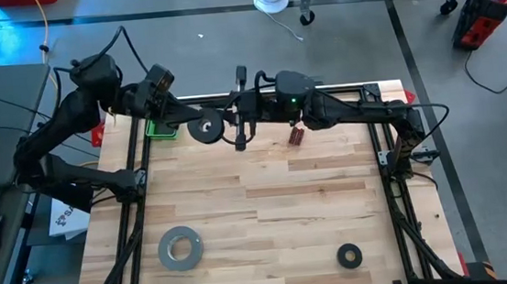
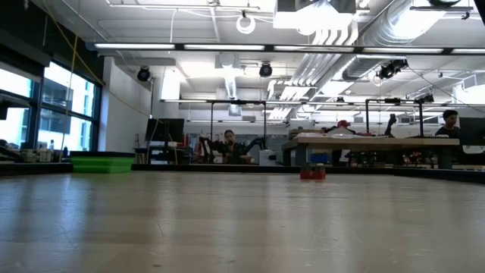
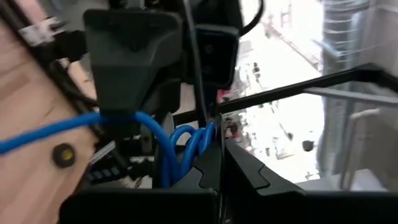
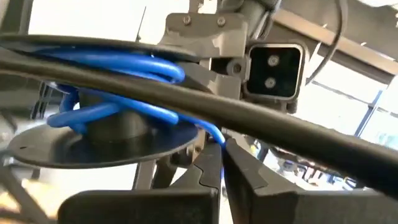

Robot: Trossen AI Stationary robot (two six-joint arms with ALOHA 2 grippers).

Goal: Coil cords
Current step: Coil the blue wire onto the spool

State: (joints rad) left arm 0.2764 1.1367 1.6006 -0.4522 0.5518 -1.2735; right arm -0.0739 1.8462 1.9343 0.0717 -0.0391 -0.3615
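The small black spool (image 1: 204,128) is held above the table's far edge between my two grippers. The thin blue cord (image 4: 124,65) is wound in several loops about the spool's hub above its round flange (image 4: 93,146). My left gripper (image 1: 189,123) reaches in from the left and is shut at the spool. In its wrist view the cord (image 3: 50,134) runs in from the side into loops (image 3: 189,140) beside the fingers. My right gripper (image 1: 231,118) comes from the right and is shut on the cord just off the spool. My left gripper (image 3: 217,165) is shut at the spool, which is lifted clear of the table, with the blue loops (image 3: 199,137) right at its fingertips. The fingers and the loops hide which part of the spool it holds. My right gripper (image 4: 222,163) pinches one strand of the blue cord (image 4: 214,134) between its two fingertips, right where the strand leaves the spool's hub. The fingers come level from the table's right side. The short run to the hub is clear of the table.
A large grey tape roll (image 1: 180,248) lies near the front left and a black ring (image 1: 349,256) near the front right. A green bin (image 1: 162,129) and a small red object (image 1: 296,136) sit by the far edge. A dark bar (image 4: 298,134) crosses the right wrist view.
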